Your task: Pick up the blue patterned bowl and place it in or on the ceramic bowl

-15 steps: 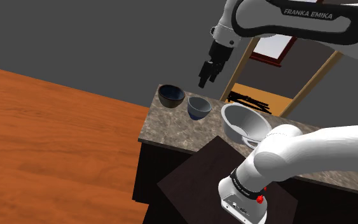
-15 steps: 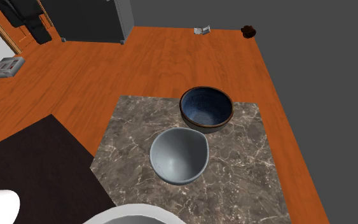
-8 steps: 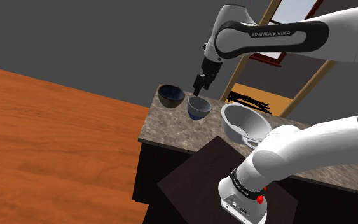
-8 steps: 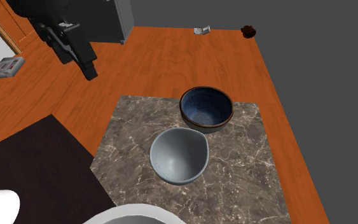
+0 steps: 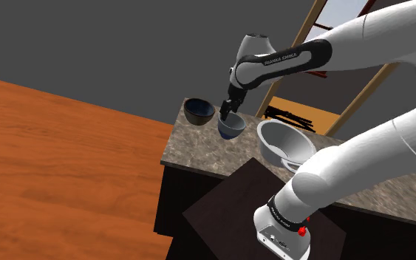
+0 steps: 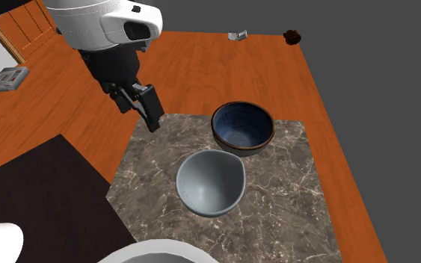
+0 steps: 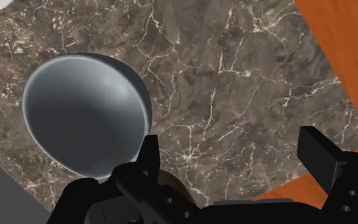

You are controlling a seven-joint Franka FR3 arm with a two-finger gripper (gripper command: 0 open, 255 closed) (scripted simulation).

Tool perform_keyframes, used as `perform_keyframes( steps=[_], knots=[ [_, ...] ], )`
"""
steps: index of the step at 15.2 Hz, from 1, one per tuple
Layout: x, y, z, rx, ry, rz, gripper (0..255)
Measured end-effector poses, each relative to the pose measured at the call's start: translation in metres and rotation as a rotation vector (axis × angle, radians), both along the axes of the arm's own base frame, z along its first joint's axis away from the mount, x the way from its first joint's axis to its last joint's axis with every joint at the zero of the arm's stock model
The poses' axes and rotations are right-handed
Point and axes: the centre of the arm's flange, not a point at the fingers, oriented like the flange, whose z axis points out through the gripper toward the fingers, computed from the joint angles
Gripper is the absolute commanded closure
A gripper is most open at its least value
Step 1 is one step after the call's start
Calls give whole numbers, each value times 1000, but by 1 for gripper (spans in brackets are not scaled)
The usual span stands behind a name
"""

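Second exterior view, left to right: my gripper (image 6: 143, 116) hangs above the marbled surface's (image 6: 291, 202) far left corner. Next comes the grey-blue bowl (image 6: 211, 181), which I take for the one to lift, then the dark blue bowl (image 6: 242, 127) just beside it. In the wrist view the jaws stand open and empty, one finger (image 7: 151, 149) by the grey-blue rim. I judge this the approach. Next I'd lower until the jaws straddle that rim, then close.

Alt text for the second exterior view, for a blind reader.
A black claw hangs above a marble counter near a grey bowl; a dark blue bowl stands close beside it. Orange wood floor lies beyond.
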Motion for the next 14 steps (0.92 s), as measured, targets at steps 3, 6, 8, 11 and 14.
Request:
perform_keyframes(
  steps=[3, 6, 8, 11, 14],
  knots=[
    [11, -21, -32, -19, 2, -3, 0],
    [24, -39, -60, -37, 4, -7, 0],
    [34, -51, -82, -50, 5, -9, 0],
    [41, -65, -107, -63, 6, -11, 0],
    [43, -72, -122, -65, 6, -11, 0]
  ],
)
